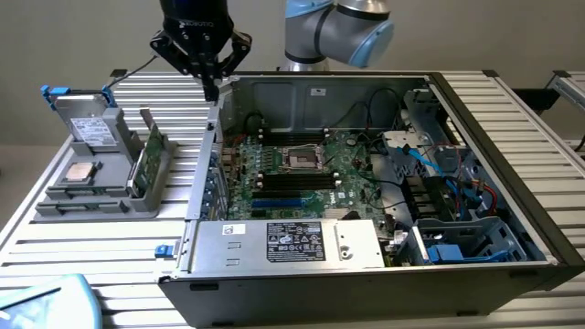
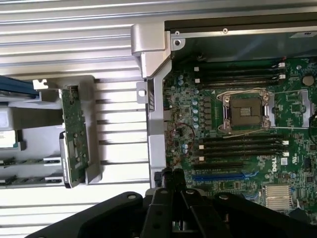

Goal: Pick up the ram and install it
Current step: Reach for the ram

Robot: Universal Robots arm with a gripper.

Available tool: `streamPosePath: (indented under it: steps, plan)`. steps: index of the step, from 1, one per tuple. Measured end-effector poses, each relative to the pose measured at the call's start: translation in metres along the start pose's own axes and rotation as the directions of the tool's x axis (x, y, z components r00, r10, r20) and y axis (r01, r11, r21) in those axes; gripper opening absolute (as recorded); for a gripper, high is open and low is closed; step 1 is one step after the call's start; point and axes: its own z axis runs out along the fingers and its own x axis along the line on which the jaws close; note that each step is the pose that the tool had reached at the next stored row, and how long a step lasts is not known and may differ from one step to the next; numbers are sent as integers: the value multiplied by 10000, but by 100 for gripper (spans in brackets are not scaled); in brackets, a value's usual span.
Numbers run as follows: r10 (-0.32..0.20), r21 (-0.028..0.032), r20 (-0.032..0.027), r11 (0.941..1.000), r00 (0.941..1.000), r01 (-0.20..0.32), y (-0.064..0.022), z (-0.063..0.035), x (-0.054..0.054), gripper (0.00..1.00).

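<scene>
I'm holding my pincer [image 1: 213,88] [image 2: 172,174] high at the far side of the scene, over the far-left corner of the open computer case [image 1: 512,205] as the exterior view has it, and its fingers are pressing tight together with nothing between them. Below it the case's left wall is running toward the near side, with the motherboard [image 1: 311,181] [image 2: 237,148] lying flat just to the right of it. Its square processor socket [image 1: 302,157] [image 2: 246,110] is sitting between rows of long black memory slots [image 1: 292,179] [image 2: 242,144]. The ram [image 1: 81,192] [image 2: 22,160] is sitting well apart from me, out on the exterior view's left. It's standing on edge in the near end of the grey holder [image 1: 137,199] on the slatted tabletop [image 1: 92,240]. In that same holder the broader green card [image 1: 151,156] [image 2: 74,134] is standing on edge, closest to the case. The silver processor chip [image 1: 73,173] is lying just beyond the ram, and the hard drive [image 1: 89,127] is leaning at the far end.
</scene>
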Motion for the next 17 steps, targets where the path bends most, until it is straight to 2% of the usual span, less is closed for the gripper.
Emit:
streamPosePath:
  steps: [17]
  plan:
    - [-6,1,-14,10000,10000,6,-55,226,770,11]
